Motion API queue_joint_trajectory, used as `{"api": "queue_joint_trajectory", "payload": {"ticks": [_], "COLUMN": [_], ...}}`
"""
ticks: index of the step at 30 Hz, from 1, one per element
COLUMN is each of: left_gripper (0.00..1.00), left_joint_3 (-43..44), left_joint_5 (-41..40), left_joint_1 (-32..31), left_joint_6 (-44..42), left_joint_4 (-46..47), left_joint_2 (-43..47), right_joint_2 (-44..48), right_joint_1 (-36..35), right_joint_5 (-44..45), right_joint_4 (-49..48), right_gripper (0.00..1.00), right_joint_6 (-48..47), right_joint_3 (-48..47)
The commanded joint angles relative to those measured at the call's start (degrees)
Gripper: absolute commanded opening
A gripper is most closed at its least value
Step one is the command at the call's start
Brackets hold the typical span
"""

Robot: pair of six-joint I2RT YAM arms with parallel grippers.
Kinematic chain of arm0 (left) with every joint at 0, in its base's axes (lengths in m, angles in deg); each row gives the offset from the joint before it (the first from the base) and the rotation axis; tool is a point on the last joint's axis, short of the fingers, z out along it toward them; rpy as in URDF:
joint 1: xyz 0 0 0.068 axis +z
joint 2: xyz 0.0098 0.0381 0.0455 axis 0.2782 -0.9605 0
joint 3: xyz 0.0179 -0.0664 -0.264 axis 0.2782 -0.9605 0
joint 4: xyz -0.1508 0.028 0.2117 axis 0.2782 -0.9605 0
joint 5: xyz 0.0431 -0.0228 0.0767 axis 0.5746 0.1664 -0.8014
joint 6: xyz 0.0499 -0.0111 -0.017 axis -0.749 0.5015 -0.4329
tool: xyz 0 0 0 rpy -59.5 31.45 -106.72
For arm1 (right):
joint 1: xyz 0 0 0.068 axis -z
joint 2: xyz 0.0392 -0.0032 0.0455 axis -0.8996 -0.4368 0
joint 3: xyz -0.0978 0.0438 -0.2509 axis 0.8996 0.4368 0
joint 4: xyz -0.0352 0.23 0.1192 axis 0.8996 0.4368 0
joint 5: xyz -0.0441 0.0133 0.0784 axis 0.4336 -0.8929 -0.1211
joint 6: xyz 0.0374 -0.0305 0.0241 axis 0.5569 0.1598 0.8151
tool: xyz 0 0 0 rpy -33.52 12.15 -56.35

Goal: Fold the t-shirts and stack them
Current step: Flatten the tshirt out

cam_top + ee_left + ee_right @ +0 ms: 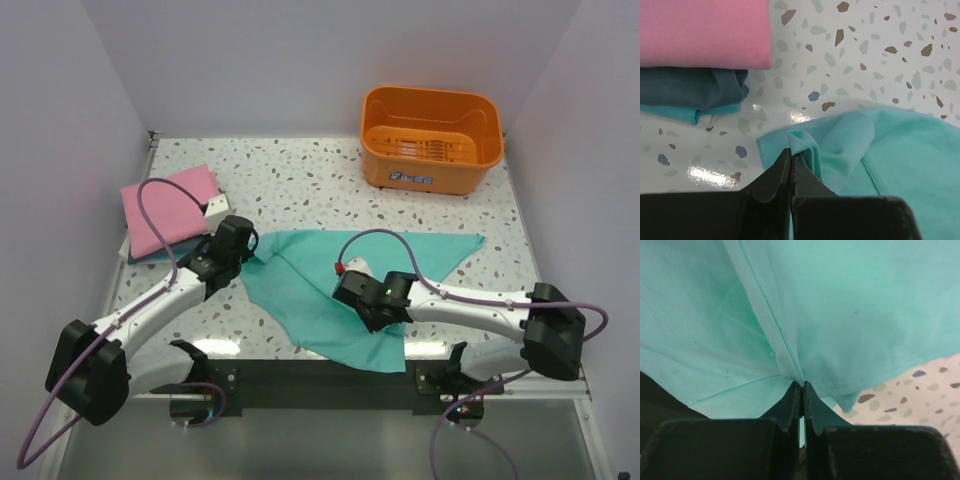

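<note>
A teal-green t-shirt lies spread and creased on the speckled table between the two arms. My left gripper is shut on a pinched fold at the shirt's left corner. My right gripper is shut on a seam fold in the shirt's middle, near the front edge. At the left stands a folded stack: the pink t-shirt on top and the darker blue-teal one under it, with a thin teal layer at the very bottom.
An orange plastic basket stands at the back right. The shirt's lower corner reaches just past the table's front edge. White walls close in the left, back and right sides.
</note>
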Motion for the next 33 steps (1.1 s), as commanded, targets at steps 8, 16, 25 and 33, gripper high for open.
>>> {"api": "queue_joint_trajectory", "payload": {"ticks": [8, 16, 25, 33], "left_gripper": [0.0, 0.0, 0.0, 0.0], "left_joint_3": [10.6, 25.8, 41.7, 51.2], "left_joint_5": [-8.3, -10.5, -9.6, 6.3], "left_joint_1": [0.3, 0.3, 0.3, 0.3], "left_joint_6": [-2.3, -10.6, -18.6, -19.8], "left_joint_4": [-4.9, -1.8, -3.3, -6.6], "left_joint_2": [6.3, 3.7, 12.2, 22.8], "right_joint_2": [16.3, 14.0, 19.2, 27.9], "right_joint_1": [17.7, 33.9, 35.2, 35.2], "right_joint_5": [20.4, 18.4, 10.9, -1.7], "right_joint_4": [5.7, -7.0, -1.8, 6.5], "right_gripper": [0.0, 0.0, 0.0, 0.0], "right_joint_6": [2.6, -13.6, -22.0, -21.5], "right_joint_3": [-13.4, -29.3, -50.2, -61.8]}}
